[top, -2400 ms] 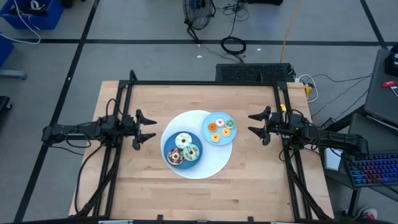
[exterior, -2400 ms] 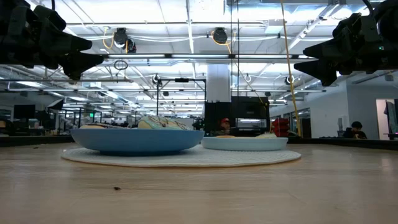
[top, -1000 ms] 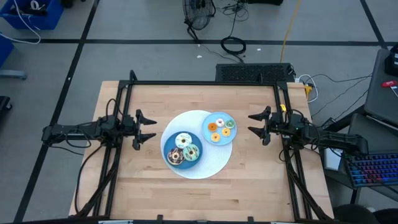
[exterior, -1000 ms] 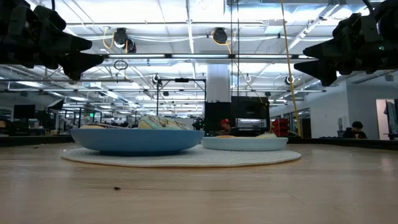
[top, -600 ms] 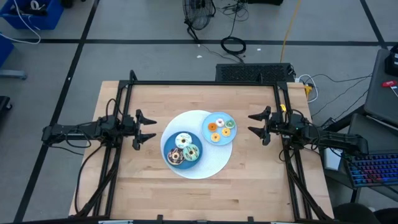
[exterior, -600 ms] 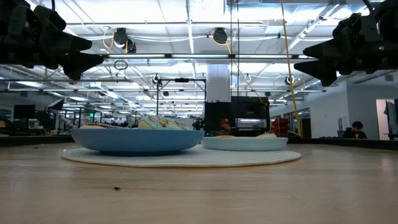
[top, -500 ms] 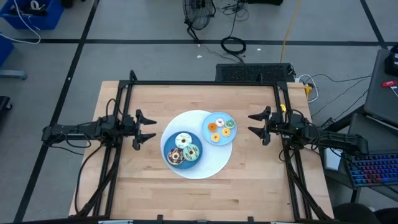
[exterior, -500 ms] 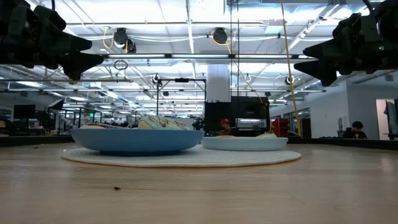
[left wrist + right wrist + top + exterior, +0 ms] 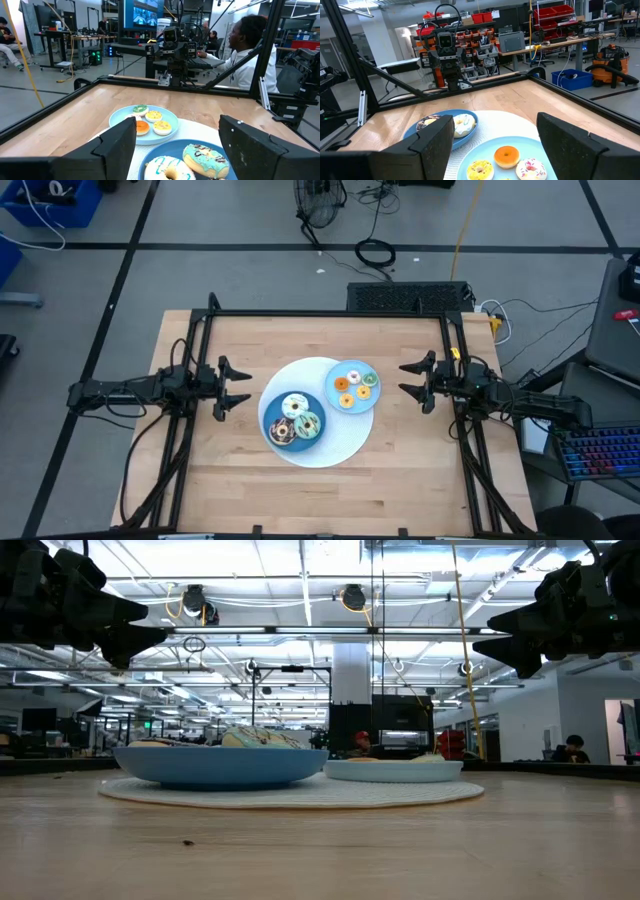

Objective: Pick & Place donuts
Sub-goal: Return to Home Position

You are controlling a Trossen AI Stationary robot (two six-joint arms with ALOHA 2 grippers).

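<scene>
Left fingers (image 9: 116, 146) are hanging spread wide apart, gripping nothing at all, hovering over the left side of the counter (image 9: 400, 470) and pointing in toward the middle. Right fingers (image 9: 434, 146) are doing the same from the right side: splayed wide, nothing between them. The low view is showing both sets riding well above the plates, touching neither a plate nor a donut.

Between them, the dark blue plate (image 9: 265, 420) is sitting nearer the left fingers. It is carrying the three larger donuts, packed close together: the white donut (image 9: 294, 405), the chocolate-brown donut (image 9: 280, 433) and the green donut (image 9: 308, 424). Just beside it, toward the right fingers and a little nearer the far edge, the light blue plate (image 9: 377, 390) is holding the small ones. Among them are a small orange donut (image 9: 506, 156), a small yellow donut (image 9: 480, 170), a small pink-sprinkled donut (image 9: 530, 169) and a small green donut (image 9: 140, 108). Both plates are resting on a round white mat (image 9: 335, 442), and I cannot tell whether their rims are touching.

Moving outward, the left arm (image 9: 120, 392) is stretching off past the counter's left edge, and the right arm (image 9: 530, 402) is reaching off past the right. A black frame (image 9: 330, 313) is running round the counter. Beyond it, in the left wrist view, a person in a white top (image 9: 245, 62) is sitting in the room.
</scene>
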